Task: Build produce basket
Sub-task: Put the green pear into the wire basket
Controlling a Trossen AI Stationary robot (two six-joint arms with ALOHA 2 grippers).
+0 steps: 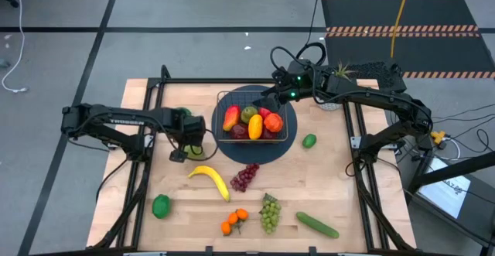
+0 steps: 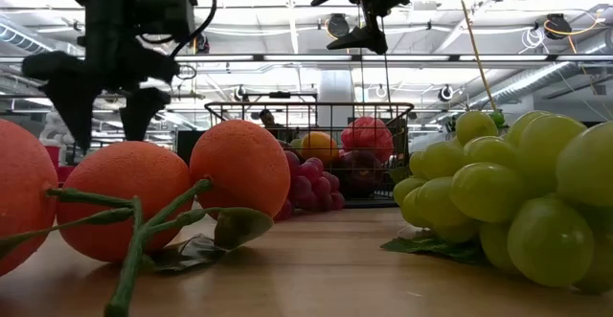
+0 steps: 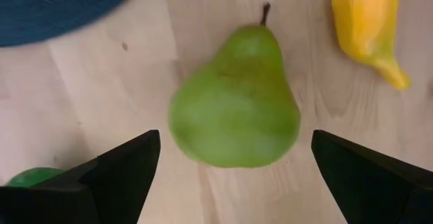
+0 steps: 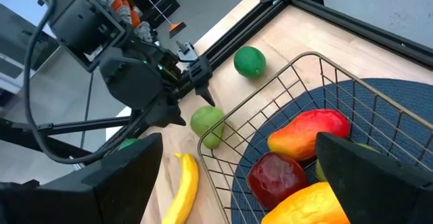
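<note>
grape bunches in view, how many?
2: purple bunch beside the banana, just off the round mat; green bunch between the oranges and cucumber. The basket pile may hide more.

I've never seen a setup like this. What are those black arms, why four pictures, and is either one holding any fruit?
Two robot arms work at a wooden table. One camera looks down from above, one sits at table height, and one rides on each wrist. The left gripper hangs open over a green pear, holding nothing. The right gripper is open and empty above the basket, which already holds some fruit. A banana, grapes, oranges and a cucumber wait on the table.
</note>
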